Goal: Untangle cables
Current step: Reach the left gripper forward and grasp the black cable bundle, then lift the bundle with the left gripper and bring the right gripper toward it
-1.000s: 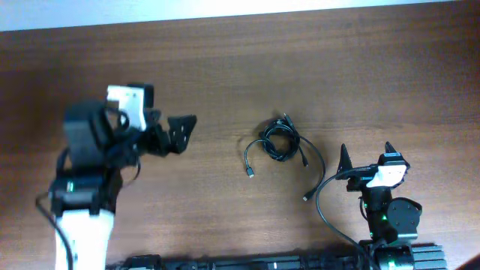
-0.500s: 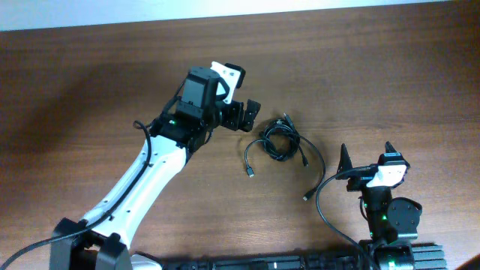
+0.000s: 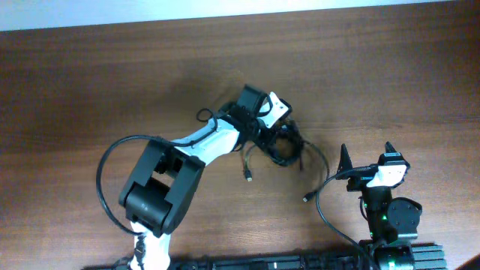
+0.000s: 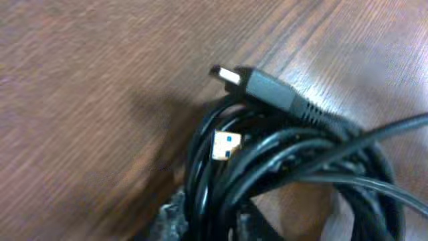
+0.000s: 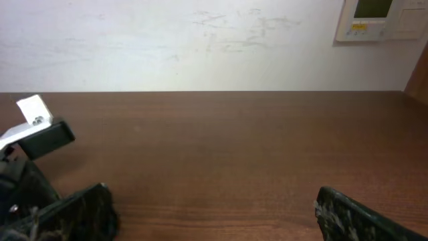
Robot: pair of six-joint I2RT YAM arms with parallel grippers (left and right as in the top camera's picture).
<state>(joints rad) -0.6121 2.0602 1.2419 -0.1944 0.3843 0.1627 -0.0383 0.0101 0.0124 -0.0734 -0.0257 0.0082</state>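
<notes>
— How many of each do you count?

— Two arms, two claws, and one knot of cables (image 3: pixel 283 147) on the brown table (image 3: pixel 112 75). The cords are thin and black. They overlap too much for me to tell how many are in the knot. Two loose tails leave it. One ends in a small plug (image 3: pixel 249 175) near and left of the knot. The other curves right and near to a second plug (image 3: pixel 306 198).

— And up close?

— The left wrist view shows two connectors in the upper part of the coils. A black-shelled plug (image 4: pixel 267 88) with a metal tip lies across the top. A blue-tongued plug (image 4: pixel 225 145) is tucked inside the loops.

— Where is the knot relative to the left claw?

— Right under it. The left claw (image 3: pixel 268 133) sits over the knot's left edge, touching it or nearly so. Its fingers show only as blurred dark shapes at the bottom of the wrist view. Whether it is spread or closed on a cord I cannot tell.

— The right claw?

— The right claw (image 3: pixel 367 154) stands right of the knot and nearer, well apart from it. Its fingers are spread wide with nothing between them. A thick black wire (image 3: pixel 320 212) from that arm's base loops just beside the second tail's plug.
</notes>
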